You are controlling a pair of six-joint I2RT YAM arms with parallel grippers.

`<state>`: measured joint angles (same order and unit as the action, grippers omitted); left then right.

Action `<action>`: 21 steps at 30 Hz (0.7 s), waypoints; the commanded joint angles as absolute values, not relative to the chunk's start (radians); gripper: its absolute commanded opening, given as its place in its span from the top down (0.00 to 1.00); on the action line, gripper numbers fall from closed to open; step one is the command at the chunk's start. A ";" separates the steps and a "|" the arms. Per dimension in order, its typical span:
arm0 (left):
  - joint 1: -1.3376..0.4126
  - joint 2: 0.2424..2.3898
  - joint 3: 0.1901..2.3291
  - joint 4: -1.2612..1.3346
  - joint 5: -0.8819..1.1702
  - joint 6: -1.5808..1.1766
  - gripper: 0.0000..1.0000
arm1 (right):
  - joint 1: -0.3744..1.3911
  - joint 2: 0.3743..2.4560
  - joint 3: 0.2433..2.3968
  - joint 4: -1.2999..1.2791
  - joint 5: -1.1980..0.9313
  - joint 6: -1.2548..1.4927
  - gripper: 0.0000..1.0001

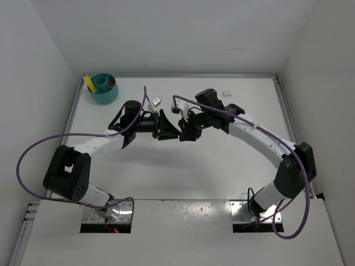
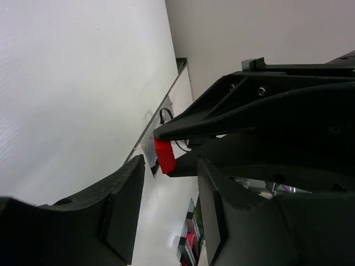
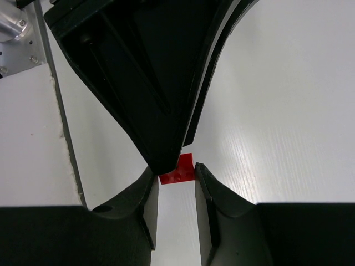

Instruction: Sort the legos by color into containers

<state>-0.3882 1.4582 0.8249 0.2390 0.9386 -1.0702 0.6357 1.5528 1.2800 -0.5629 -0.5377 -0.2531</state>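
Meeting tip to tip well apart from the bowl, out toward the middle of the table, the two grippers work what looks like a handover. The right gripper pinches a red brick between narrow jaws. The left gripper faces it with jaws part open and a clear gap between its fingers. One tip seems to sit against the brick's edge, though the wrist views are too cramped to be sure.

The step in hand appears to be passing the brick to the left gripper, the one nearer the bowl. Next, the left jaws need to shut squarely on the brick's free end before the right jaws let go. The brick then goes to the bowl compartment where a red piece shows. A cream brick lies far from the bowl.
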 commanded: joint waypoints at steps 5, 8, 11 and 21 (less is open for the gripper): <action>-0.411 1.480 0.798 0.368 1.028 -1.166 0.52 | 0.649 1.549 1.356 -0.460 -0.532 -0.239 0.99; -0.420 1.491 0.798 0.400 1.060 -1.204 0.52 | 0.649 1.558 1.356 -0.431 -0.532 -0.195 1.00; -0.420 1.491 0.789 0.391 1.069 -1.215 0.49 | 0.649 1.559 1.356 -0.400 -0.543 -0.152 1.00; -0.400 1.470 0.759 0.391 1.144 -1.279 0.49 | 0.649 1.597 1.342 -0.276 -0.561 0.020 1.00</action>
<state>-0.3801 1.4921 0.7708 0.3683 1.0134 -1.2442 0.6521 1.5673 1.2915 -0.5072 -0.5751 -0.0586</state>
